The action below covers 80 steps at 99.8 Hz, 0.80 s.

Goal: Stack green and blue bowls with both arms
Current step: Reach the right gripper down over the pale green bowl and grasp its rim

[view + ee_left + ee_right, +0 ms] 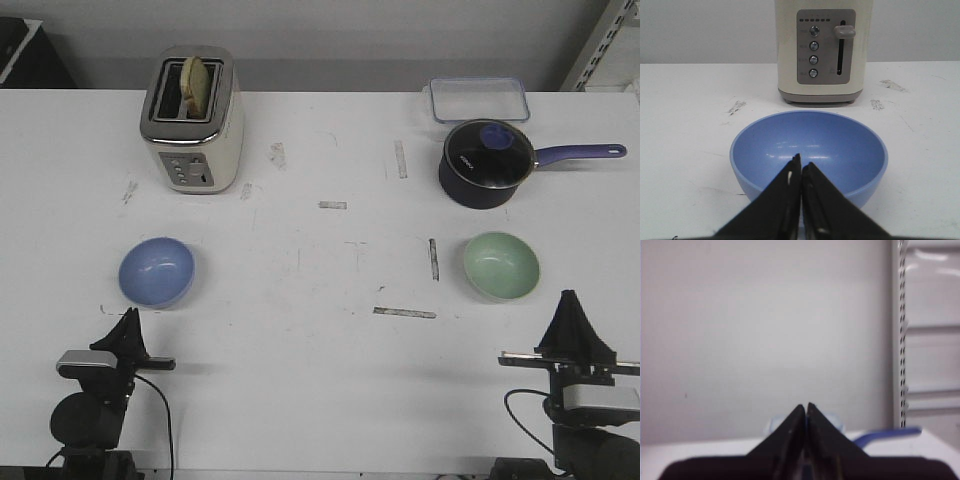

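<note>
Both grippers, left (128, 315) and right (570, 297), are closed and empty. The pale blue matte bowl (157, 271) and mint green bowl (501, 265) sit well apart on the white surface (320, 380); they look light and rigid, best pinched at the rim.

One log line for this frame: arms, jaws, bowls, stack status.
left gripper: jaws shut, empty, near blue bowl | right gripper: jaws shut, empty, near green bowl | bowls: apart on table, not stacked
</note>
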Each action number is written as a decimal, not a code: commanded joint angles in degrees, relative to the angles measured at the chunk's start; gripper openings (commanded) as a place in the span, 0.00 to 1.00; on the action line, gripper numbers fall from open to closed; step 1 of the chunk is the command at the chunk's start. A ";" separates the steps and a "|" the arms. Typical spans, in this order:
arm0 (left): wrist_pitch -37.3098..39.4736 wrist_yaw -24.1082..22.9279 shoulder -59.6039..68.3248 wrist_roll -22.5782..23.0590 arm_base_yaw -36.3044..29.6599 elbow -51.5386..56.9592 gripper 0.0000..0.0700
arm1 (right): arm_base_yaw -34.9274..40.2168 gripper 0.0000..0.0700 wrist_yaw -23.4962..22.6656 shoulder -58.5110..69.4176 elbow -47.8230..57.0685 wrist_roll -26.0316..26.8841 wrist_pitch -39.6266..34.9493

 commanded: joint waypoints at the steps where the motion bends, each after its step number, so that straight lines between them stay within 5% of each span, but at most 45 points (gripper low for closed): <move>1: 0.90 0.11 -0.09 -0.04 0.04 -1.22 0.00 | 0.04 0.03 0.22 5.92 7.37 -0.31 -4.96; 43: 0.90 0.11 -0.09 -0.07 0.04 -1.22 0.00 | -0.37 0.71 0.20 41.99 37.31 -2.80 -33.48; 59: 0.90 0.11 -0.09 -0.07 0.04 -1.22 0.00 | -3.48 0.81 -0.37 52.30 37.99 -4.85 -39.65; 80: 0.92 0.11 -0.09 -0.07 0.04 -1.22 0.00 | -10.49 0.81 -0.55 64.74 37.99 -9.64 -42.01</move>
